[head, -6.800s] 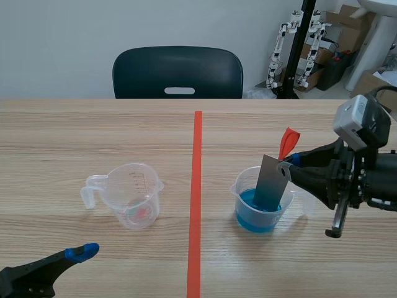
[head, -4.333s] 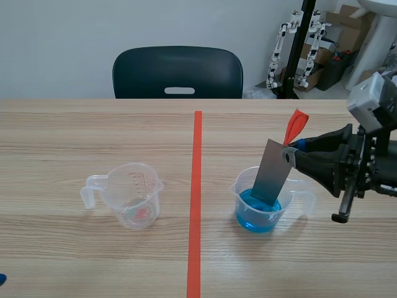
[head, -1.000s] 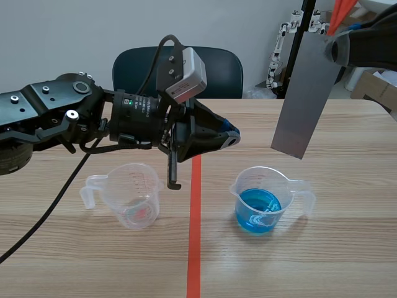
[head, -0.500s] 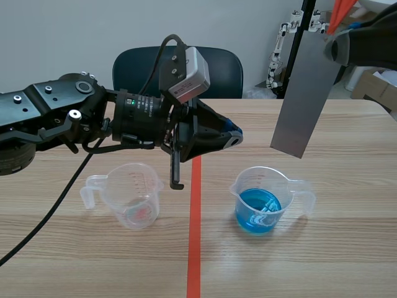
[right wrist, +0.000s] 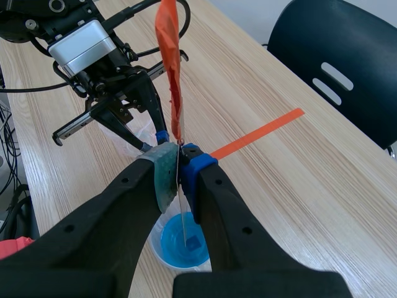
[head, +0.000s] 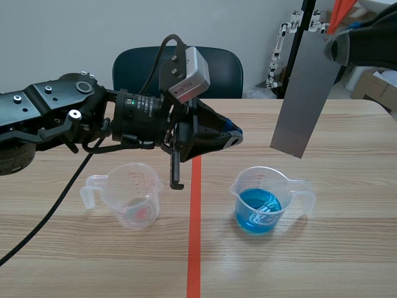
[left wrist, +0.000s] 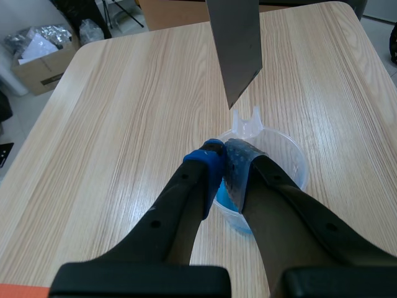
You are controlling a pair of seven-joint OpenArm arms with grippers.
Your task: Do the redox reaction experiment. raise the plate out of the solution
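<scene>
Right arm raised high, right tool [head: 333,46] clamped on the plate [head: 304,99] top; plate hangs tilted, clear above the beaker [head: 260,202]. Left arm stretches over the counter [head: 74,261], left tool [head: 231,135] closed, empty. Earlier the plate sat in solution; nothing has moved in the last half second.

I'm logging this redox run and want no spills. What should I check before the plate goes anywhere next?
1. Clearance: plate hangs above the blue solution: ok.
2. Grip: right hand shut on plate: ok.
3. Stability: beaker upright on table: ok.
4. Path: left hand shut on nothing, apart from plate: ok.
5. Drips off plate: cannot tell.
</scene>
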